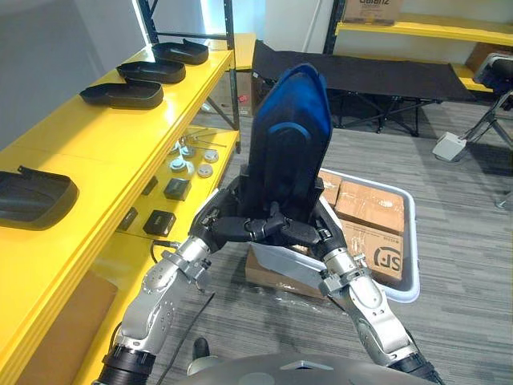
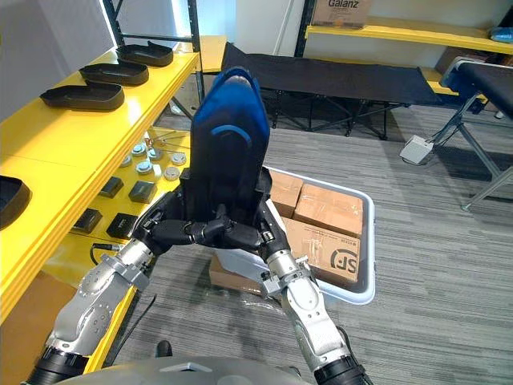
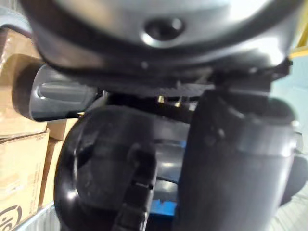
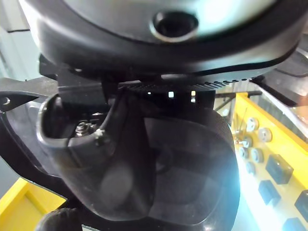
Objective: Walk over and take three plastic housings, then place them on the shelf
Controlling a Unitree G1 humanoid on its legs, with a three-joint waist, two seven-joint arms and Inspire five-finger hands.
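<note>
Item in hand: you hold one dark blue plastic housing [image 1: 285, 136] upright, right hand [image 1: 308, 233] clasped round its lower end, left hand open at it, above the near edge of the grey bin [image 1: 409, 241] of cardboard boxes [image 1: 369, 205]. On the yellow shelf [image 1: 88, 152]: four black housings [image 1: 122, 95], three toward the far end and one at the near end.

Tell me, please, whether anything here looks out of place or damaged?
Nothing stands out. The right hand clasps a housing upright, the left hand open at it; four other housings lie flat along the yellow shelf; cardboard boxes sit tidily in the grey bin.
</note>
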